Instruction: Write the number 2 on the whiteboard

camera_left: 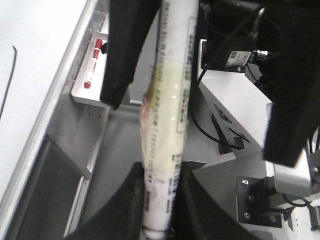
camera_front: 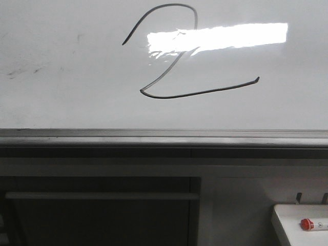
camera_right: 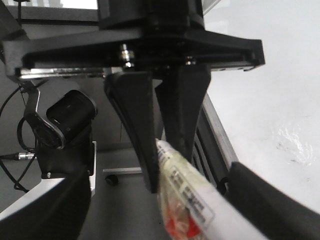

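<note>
The number 2 (camera_front: 174, 61) stands as a thin dark line on the whiteboard (camera_front: 61, 97), crossing a bright reflection. Neither gripper shows in the front view. My left gripper (camera_left: 160, 200) is open around the lower barrel of a white marker (camera_left: 167, 100) with printed text and yellowish tape. The marker's other end reaches between the fingers (camera_left: 120, 60) of my right gripper, which stand slightly apart. In the right wrist view my right gripper (camera_right: 159, 192) is open, with the marker (camera_right: 192, 200) lying between its jaws close to one of them. The left gripper's fingers (camera_right: 135, 120) do not clamp that marker.
A grey metal rail (camera_front: 164, 138) runs along the board's bottom edge. A small white tray (camera_front: 292, 212) at the lower right holds a red-capped marker (camera_front: 312, 224), also seen as the tray (camera_left: 92, 97) in the left wrist view. Cables and a black camera mount (camera_right: 67, 120) sit behind the arms.
</note>
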Available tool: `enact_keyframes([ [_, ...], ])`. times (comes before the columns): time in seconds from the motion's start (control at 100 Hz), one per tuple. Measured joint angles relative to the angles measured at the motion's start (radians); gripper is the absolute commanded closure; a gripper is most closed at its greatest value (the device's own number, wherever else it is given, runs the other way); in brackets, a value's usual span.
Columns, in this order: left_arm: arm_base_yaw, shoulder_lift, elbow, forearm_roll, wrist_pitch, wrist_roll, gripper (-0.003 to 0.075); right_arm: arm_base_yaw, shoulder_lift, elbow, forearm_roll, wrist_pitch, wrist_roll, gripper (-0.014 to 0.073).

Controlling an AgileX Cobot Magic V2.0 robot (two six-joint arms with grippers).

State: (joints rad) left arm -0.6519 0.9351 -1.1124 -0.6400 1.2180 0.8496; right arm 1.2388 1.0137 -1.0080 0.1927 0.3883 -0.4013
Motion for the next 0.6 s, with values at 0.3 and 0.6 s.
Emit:
enact_keyframes([
  [0.3,0.0,0.0,0.005,0.034,-0.23,-0.048,0.0741,-0.136,-0.176,0.0,0.0,0.023,0.0,0.0076],
  [0.6,0.0,0.029,0.237,0.113,-0.945,-0.35,0.0741,-0.362,-0.336,0.0,0.0,0.275,0.051,0.0663],
])
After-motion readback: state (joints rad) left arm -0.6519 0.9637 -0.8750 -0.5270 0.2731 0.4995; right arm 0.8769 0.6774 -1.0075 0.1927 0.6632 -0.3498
